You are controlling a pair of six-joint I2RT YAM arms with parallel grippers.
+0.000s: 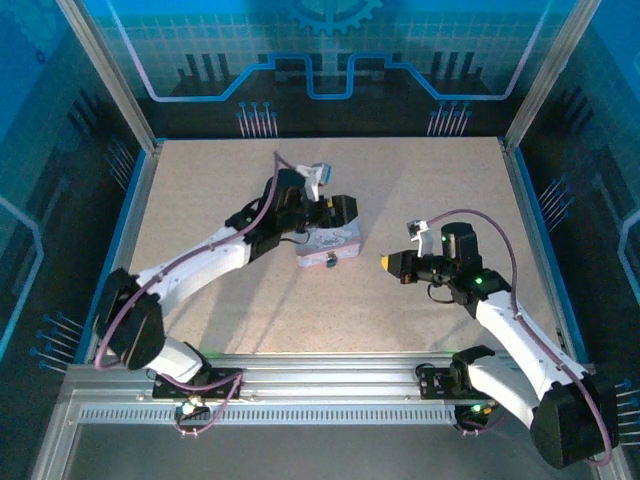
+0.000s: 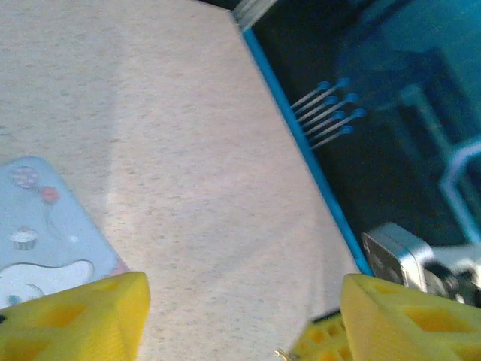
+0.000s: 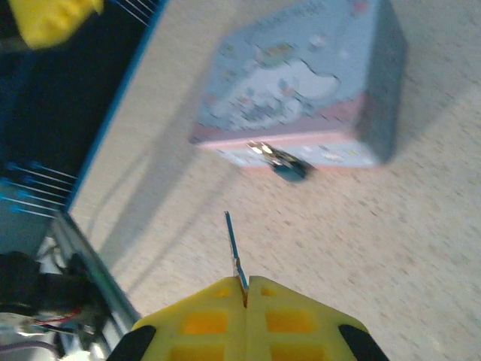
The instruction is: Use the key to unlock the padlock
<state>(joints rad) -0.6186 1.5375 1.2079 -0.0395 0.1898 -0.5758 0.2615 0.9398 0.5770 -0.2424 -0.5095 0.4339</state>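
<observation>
1. Padlock (image 1: 330, 262): a tiny dark lock on the front wall of the pastel tin (image 1: 328, 240), at the tin's 6 o'clock in the top view. The tin sits mid-table (image 1: 200, 200).
2. The right gripper (image 3: 246, 289) has its yellow fingers pressed together, pinching the key (image 3: 233, 242). The thin blade sticks out toward 9 o'clock in the top view, well apart from the lock.
3. In the top view this gripper lies at the padlock's 3 o'clock.
4. The left gripper (image 2: 240, 323) hovers at the tin's 12 o'clock edge, fingers spread wide, gripping nothing.
</observation>
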